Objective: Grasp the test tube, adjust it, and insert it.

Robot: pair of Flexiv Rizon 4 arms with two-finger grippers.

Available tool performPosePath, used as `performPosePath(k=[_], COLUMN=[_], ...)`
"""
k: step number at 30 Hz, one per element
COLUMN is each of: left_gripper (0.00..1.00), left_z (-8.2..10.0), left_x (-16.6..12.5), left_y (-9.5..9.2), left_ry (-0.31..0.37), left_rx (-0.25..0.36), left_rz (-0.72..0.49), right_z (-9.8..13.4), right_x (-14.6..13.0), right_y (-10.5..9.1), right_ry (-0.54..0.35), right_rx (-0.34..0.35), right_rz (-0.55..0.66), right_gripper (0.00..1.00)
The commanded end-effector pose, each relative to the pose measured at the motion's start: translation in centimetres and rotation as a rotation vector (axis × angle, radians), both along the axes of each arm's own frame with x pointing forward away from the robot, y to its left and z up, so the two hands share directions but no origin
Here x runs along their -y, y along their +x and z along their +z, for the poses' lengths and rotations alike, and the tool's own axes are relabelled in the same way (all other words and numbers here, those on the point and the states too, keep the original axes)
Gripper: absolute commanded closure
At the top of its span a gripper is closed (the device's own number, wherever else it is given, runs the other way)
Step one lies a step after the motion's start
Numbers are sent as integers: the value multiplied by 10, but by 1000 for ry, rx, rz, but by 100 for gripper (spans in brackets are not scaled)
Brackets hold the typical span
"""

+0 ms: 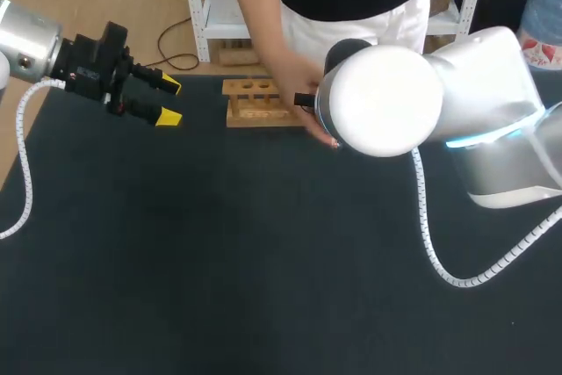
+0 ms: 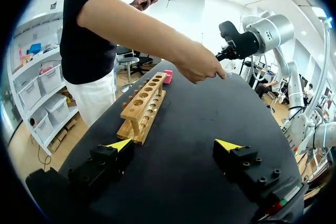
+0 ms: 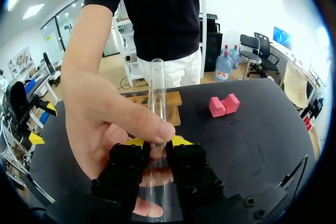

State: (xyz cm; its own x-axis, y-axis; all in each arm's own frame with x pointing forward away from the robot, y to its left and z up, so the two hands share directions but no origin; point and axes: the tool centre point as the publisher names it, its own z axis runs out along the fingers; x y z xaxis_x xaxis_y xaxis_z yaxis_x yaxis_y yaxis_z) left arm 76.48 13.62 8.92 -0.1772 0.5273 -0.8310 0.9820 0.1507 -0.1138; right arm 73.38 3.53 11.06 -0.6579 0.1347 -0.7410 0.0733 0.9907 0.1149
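A clear glass test tube [image 3: 157,93] stands upright between the fingers of my right gripper [image 3: 157,141], which is shut on its middle. A person's hand [image 3: 105,124] also grips the tube, thumb pressed across it just above my yellow tips. In the head view that hand [image 1: 303,98] reaches over the table beside the wooden rack [image 1: 259,103], and my right arm's wrist [image 1: 386,98] hides the gripper and tube. My left gripper [image 1: 170,101] hangs open and empty over the table's far left. The rack [image 2: 144,106] lies ahead of the left gripper [image 2: 174,144].
Two pink blocks [image 3: 224,104] lie on the dark table beyond the right gripper, to the side of the rack [image 3: 173,103]. The left gripper [image 3: 44,123] shows far off to the side. A white cable [image 1: 439,252] loops from my right arm over the tabletop.
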Motion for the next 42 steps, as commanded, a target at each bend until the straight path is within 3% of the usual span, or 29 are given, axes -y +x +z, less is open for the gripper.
performPosePath(k=[1,22,26,30,42], left_gripper=[0,0,0,0,0], left_z=[-1,-1,-1,-1,-1], left_x=[0,0,0,0,0], left_y=[1,1,1,1,1], left_ry=[-1,-1,-1,-1,-1], left_rx=[1,1,1,1,1], left_rz=[-2,-2,-2,-2,-2], right_z=[0,0,-8,-19,-40], right_x=[1,1,-8,-14,-27], right_y=[-1,-1,8,17,37], right_ry=[2,2,-6,-73,-87], right_rx=[5,5,10,27,39], right_rz=[1,1,31,60,98], right_gripper=[100,100,100,100,100])
